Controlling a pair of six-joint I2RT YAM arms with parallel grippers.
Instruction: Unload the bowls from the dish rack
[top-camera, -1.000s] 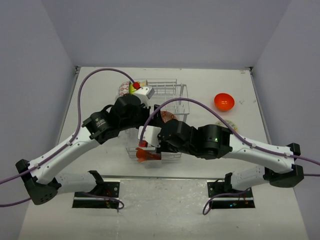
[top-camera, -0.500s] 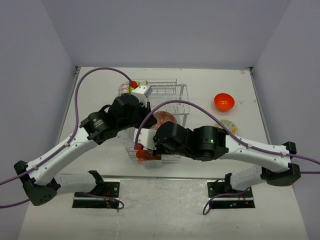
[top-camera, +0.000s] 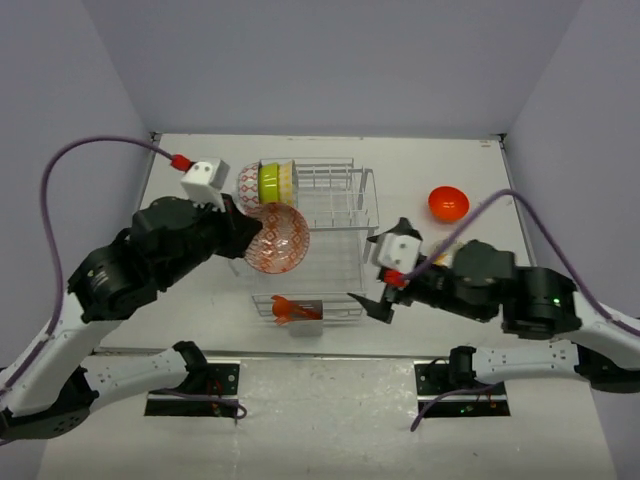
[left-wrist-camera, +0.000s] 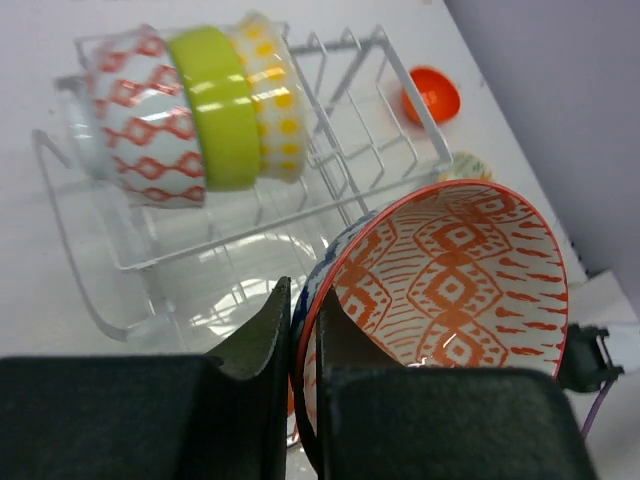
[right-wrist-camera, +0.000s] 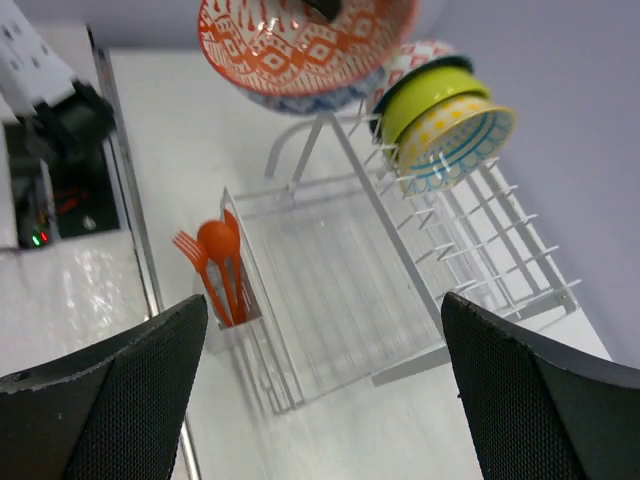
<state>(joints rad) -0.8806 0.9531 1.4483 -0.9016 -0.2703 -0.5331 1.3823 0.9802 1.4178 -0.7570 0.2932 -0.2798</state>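
left gripper (left-wrist-camera: 303, 310) pinches the diamond-patterned bowl (left-wrist-camera: 440, 275) by its rim, tilted and lifted clear of the dish rack (top-camera: 335, 200), apparently for carrying off | right gripper (top-camera: 372, 306) spread wide, empty, near the rack's front | three bowls (top-camera: 268, 181) stand on edge, slotted in the rack

Orange utensils (right-wrist-camera: 215, 270) bunched together, heads up; white table (top-camera: 480, 170) beneath.
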